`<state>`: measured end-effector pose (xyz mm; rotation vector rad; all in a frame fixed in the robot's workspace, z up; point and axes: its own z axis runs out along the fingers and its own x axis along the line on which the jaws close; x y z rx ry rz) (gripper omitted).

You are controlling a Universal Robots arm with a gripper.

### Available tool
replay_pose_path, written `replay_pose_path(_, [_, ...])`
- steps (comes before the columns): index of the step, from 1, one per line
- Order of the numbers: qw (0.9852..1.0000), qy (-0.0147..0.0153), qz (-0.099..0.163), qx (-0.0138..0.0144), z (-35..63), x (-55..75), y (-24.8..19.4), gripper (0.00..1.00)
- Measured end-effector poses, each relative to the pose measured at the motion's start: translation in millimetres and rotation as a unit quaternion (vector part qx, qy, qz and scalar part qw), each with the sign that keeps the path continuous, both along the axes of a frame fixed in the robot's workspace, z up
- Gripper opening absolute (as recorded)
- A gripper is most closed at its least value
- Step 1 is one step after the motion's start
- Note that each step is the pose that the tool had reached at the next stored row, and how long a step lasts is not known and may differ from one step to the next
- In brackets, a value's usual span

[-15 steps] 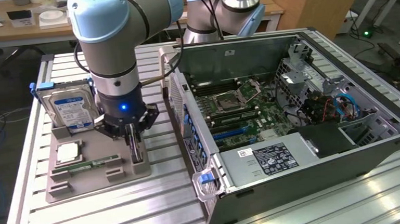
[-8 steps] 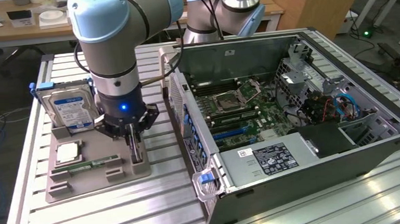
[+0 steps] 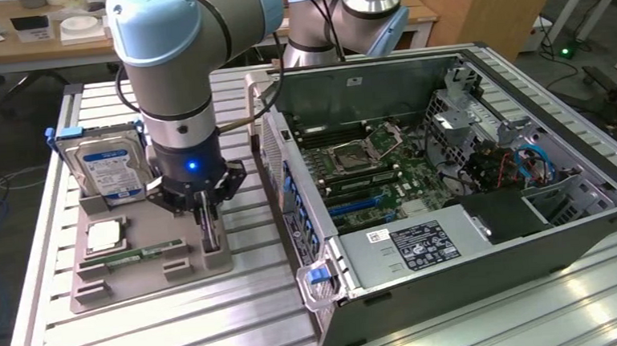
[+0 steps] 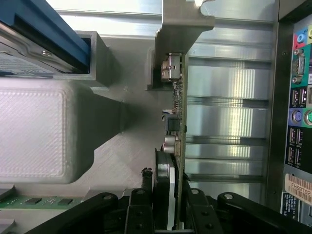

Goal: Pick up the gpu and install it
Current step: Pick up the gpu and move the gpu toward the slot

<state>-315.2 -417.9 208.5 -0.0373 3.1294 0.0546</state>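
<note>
Step in hand: pick-up, grasp stage by my judgement. Black gripper (image 3: 206,218) low over gpu (image 4: 178,112), thin dark circuit card standing on edge in grey moulded fixture tray (image 3: 148,278), not yet lifted, just beside open dark computer case (image 3: 569,229). Claw state: closed on gpu. Next move calls for firm hold and straight pull from slot.

Count: one gpu, one silver hard drive (image 3: 109,165) with blue label, one narrow green memory stick (image 3: 147,253), one case.

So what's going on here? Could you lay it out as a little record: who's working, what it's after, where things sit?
worker: one robot arm, its gripper lowered over the grey tray
target: gpu, standing on edge in the tray, right under the gripper
also in tray: hard drive, upright; memory stick, standing on edge
destination: computer case, side open, on the exterior view's right
installed yet: no
</note>
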Motion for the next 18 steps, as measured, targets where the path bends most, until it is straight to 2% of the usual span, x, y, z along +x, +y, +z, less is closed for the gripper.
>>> replay_pose_path(18, [1.0000, 0.0000, 0.000, 0.0000, -0.2, 1.5, 0.0, 0.28])
